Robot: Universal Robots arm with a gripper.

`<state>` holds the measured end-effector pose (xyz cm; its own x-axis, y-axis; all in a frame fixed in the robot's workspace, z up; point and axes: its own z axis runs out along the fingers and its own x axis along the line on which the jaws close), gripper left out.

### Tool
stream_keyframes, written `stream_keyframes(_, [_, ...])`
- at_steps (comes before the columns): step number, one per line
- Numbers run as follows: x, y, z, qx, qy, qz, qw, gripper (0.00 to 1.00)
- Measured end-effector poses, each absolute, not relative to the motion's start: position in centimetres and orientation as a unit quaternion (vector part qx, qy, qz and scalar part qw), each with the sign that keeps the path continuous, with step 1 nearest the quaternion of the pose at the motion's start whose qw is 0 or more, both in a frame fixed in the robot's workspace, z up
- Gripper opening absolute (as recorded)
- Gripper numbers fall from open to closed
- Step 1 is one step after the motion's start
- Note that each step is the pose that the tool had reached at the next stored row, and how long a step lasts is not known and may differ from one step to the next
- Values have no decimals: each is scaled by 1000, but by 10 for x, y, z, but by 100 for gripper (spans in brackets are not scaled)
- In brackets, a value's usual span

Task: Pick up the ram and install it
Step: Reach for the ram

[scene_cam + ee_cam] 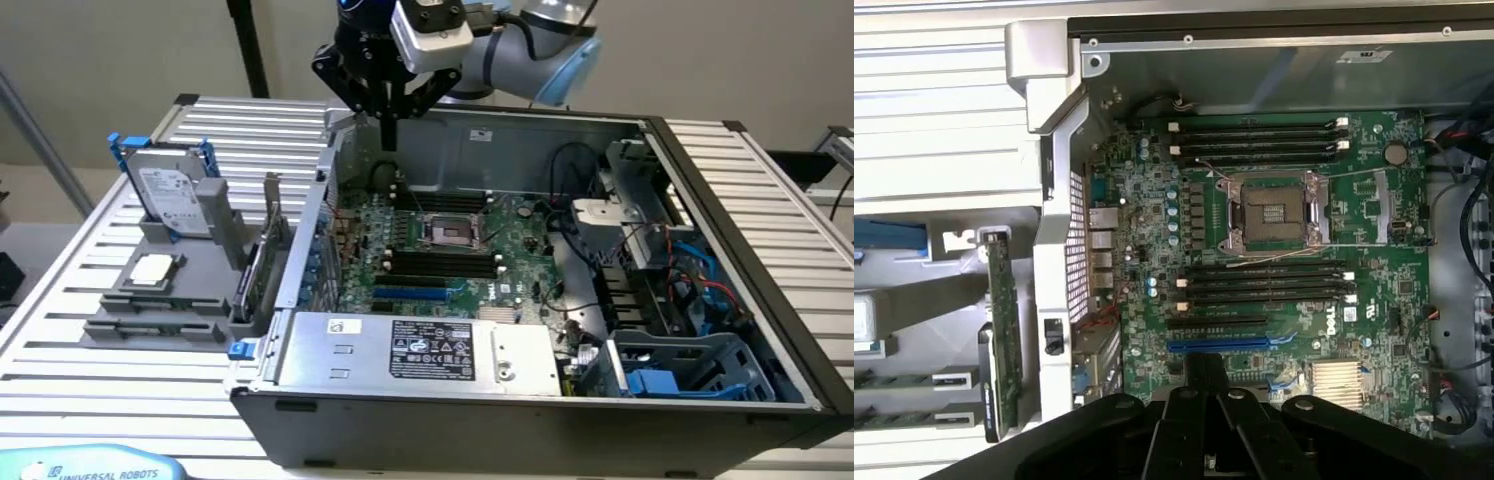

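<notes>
Hovering over the case (534, 430) rear with hand (388, 138) pressed together, empty, well apart from the ram (914, 381) in the counter's (80, 400) gray holder (100, 330) beside the case, lying parallel to the memory slots (1264, 285).

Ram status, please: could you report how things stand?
Pincer shut, high over the open case. Ram sticks in side holder. Memory slots look clear.

Soft, even indoor light, moderately bright. The pale table (40, 350) slats catch a mild sheen; the computer case (534, 420) interior sits shadowed; the pincer (1204, 375) reads nearly black.
</notes>
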<state>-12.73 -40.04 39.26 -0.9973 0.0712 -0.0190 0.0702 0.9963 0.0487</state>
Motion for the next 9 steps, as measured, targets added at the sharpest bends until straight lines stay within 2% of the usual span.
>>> stream_keyframes(9, [-167, -411, 392, 35, 999, 24, 10, 11])
